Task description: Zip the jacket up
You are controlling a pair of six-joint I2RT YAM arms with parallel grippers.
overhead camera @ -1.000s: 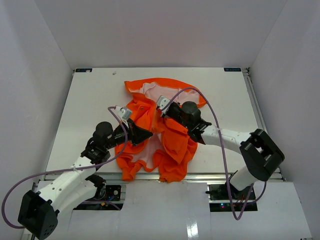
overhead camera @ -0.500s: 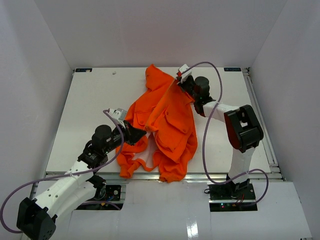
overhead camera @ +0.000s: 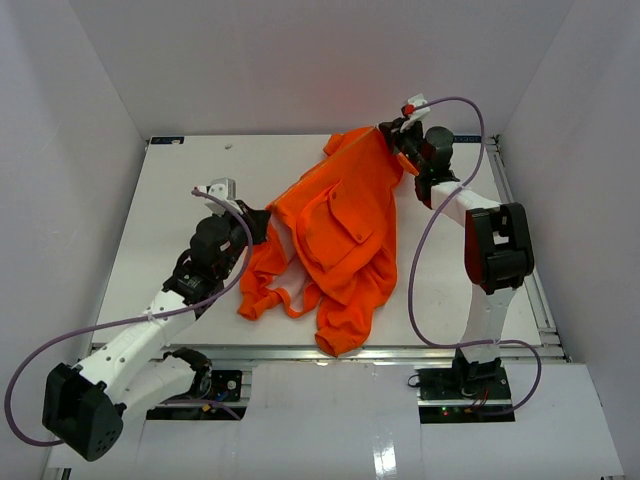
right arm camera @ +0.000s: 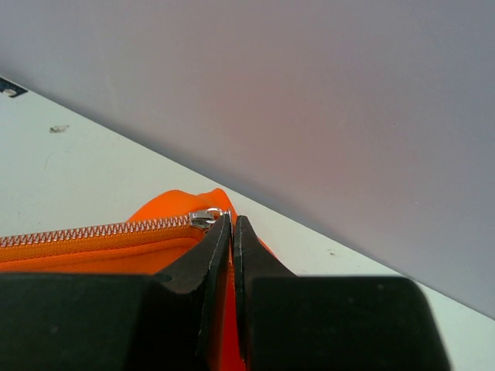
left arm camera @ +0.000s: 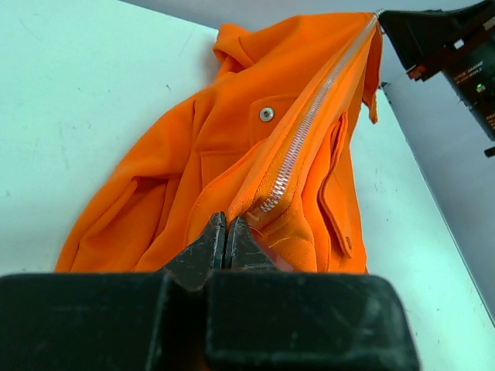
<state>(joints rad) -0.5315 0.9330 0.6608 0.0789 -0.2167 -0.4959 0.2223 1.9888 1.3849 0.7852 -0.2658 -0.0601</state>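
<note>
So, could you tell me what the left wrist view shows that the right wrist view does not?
Only the left wrist view: most of the jacket lying on the table, a metal snap, and the long run of closed zipper. Only the right wrist view: the metal slider right at the right gripper. Both: orange fabric, zipper teeth, white table, and the view's own gripper shut on the jacket, the left gripper at the lower end.
</note>
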